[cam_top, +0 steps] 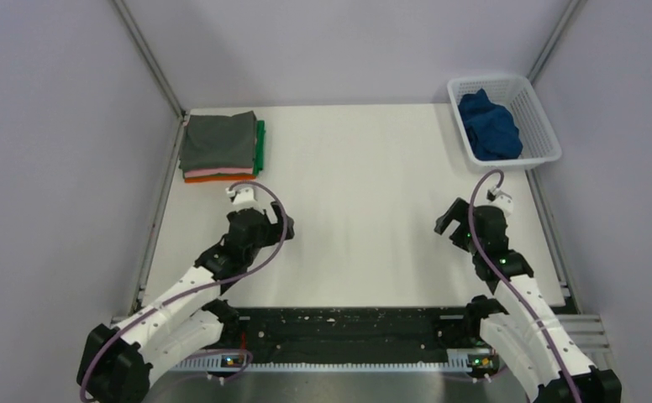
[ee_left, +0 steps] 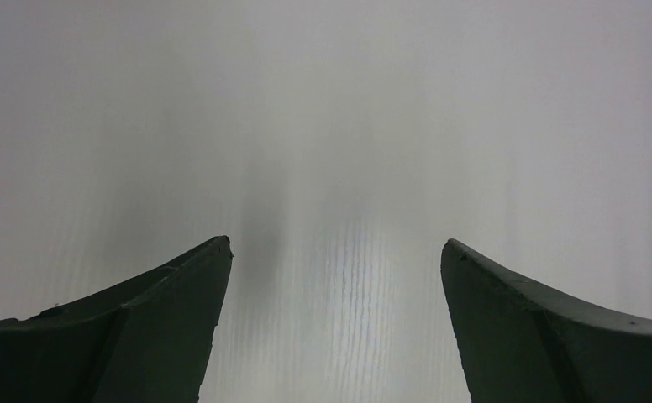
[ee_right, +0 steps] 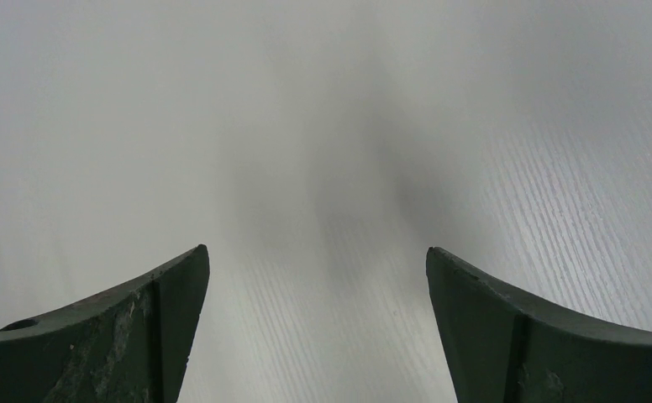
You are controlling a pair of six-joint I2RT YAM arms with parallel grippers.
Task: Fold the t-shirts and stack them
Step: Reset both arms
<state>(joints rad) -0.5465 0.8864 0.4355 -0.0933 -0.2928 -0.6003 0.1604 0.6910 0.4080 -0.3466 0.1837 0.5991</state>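
Grey tee tops folded stack; blue tee crumpled in mesh basket; left gripper, right gripper wide open, empty.

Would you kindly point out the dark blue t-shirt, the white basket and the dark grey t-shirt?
dark blue t-shirt (cam_top: 489, 126): top view, middle of the bundle.
white basket (cam_top: 543, 126): top view, right wall.
dark grey t-shirt (cam_top: 218, 143): top view, its upper face.

Your count: five tees, one basket, two end effectors.
You have one grey tee, one green tee, one orange tee, one pink tee, one blue tee; one left end effector, one right end effector.
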